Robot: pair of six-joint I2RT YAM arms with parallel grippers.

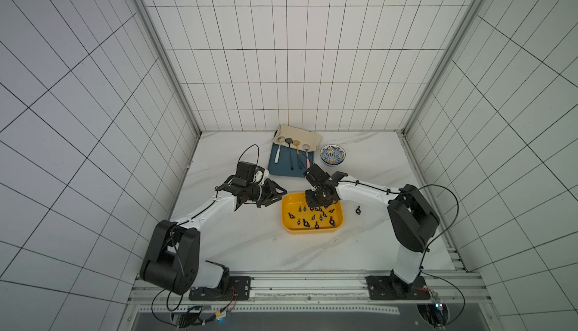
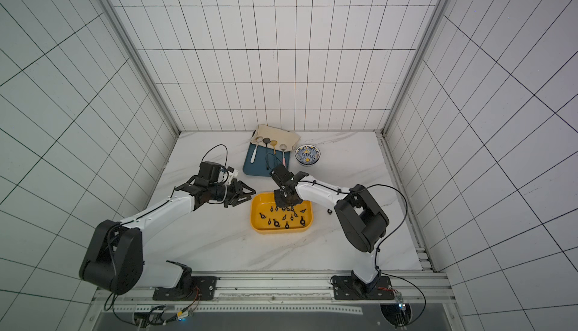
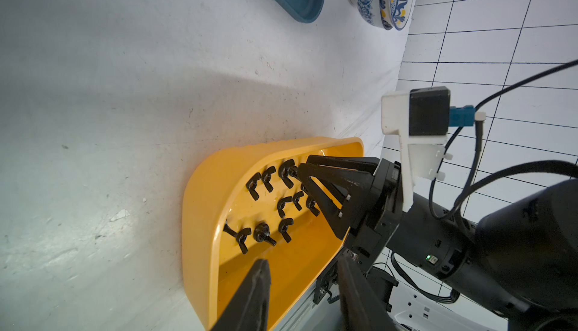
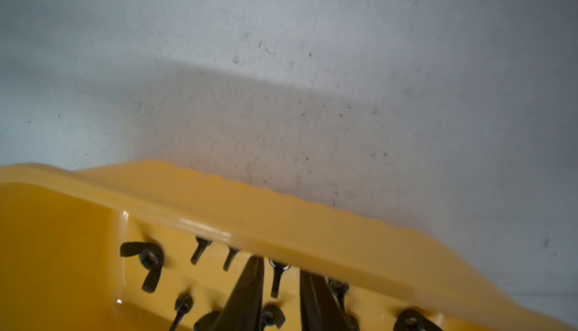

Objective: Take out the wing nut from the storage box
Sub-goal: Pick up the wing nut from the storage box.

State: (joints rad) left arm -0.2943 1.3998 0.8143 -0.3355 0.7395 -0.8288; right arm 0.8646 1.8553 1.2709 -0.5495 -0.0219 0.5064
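White-tiled walls close in a marble bench (image 1: pixel 234 245). The yellow storage box (image 1: pixel 284 220) sits near its middle, with black wing nuts (image 1: pixel 312 218) scattered over its floor. The right pincer (image 1: pixel 319 205) is down inside the far part of the box. The left pincer (image 1: pixel 279 195) hangs just left of the box, partly open and empty.

The step in hand looks like the grasp itself. In the right wrist view the right pincer (image 4: pixel 280 265) stands narrowly open, its fingers (image 4: pixel 250 285) straddling one wing nut (image 4: pixel 277 279) with a sliver of gap on each side, so nothing is held yet. The next move calls for closing squarely on that nut and then lifting straight up over the rim (image 4: pixel 281 210) without dragging its neighbours.

Both top views hide those fingertips under the pincer's own body, and only the wrist views show them among the nuts. In the left wrist view the right pincer's tips (image 3: pixel 301 166) rest close to the box floor. Only the top views show a loose wing nut (image 1: pixel 358 210) lying on the bench just right of the box, but the left wrist view also shows the blue tray (image 1: pixel 283 170) and patterned bowl (image 1: pixel 333 155) beyond.
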